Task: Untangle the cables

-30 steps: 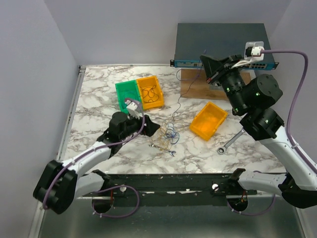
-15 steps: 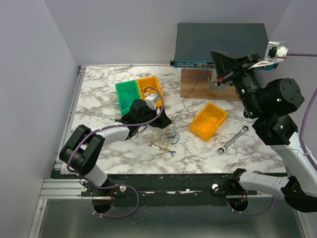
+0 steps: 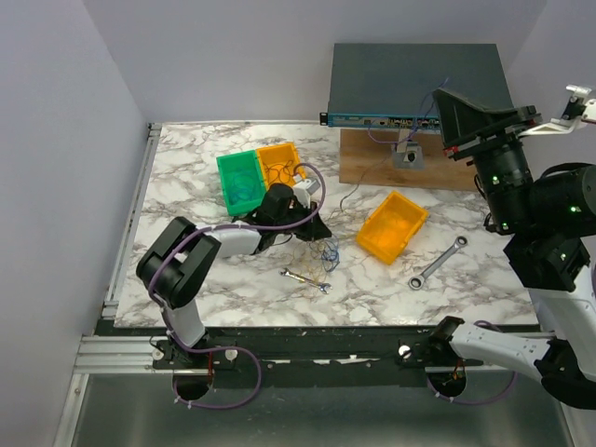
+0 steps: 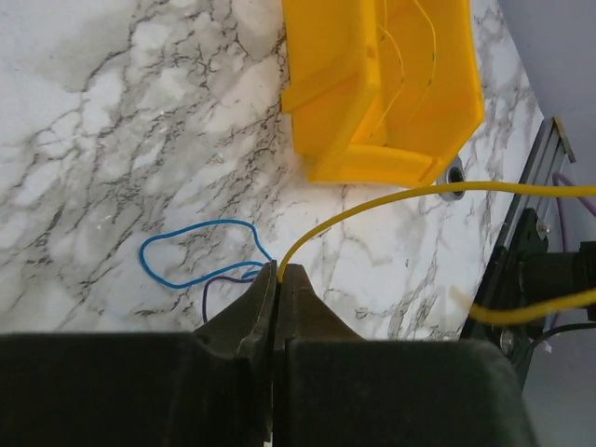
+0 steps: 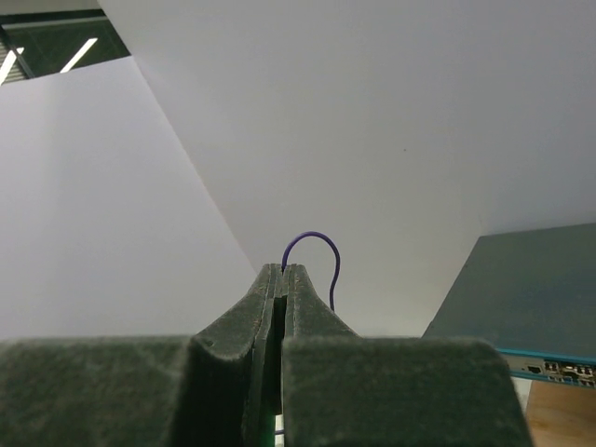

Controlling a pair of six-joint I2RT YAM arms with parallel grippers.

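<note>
The left gripper (image 4: pixel 277 272) is pinched shut on the yellow cable (image 4: pixel 503 185). The right gripper (image 5: pixel 282 270), raised toward two o'clock, is clamped on a dark cable (image 5: pixel 312 234). Drawing them apart slowly would likely loosen the tangle of cables (image 3: pixel 323 253) at mid-table without snagging. Only the left wrist view shows the blue cable (image 4: pixel 200 223) looped slack at nine o'clock of the tips.

**A robotics lab test cell**

Two robot arms, the left arm (image 3: pixel 219 244) and the right arm (image 3: pixel 549 214), stand at the near edge of a marble-patterned surface (image 3: pixel 186 186) boxed in by plain grey walls (image 3: pixel 233 56), with an aluminium rail (image 3: pixel 121 352) below. Bench oddments lie about: a network switch (image 3: pixel 410 79), a wooden board (image 3: pixel 372 158), a green bin (image 3: pixel 240 179), an orange bin (image 3: pixel 279 160), a yellow bin (image 3: pixel 393 226), a wrench (image 3: pixel 438 262) and thin loose cables (image 3: pixel 323 253).
</note>
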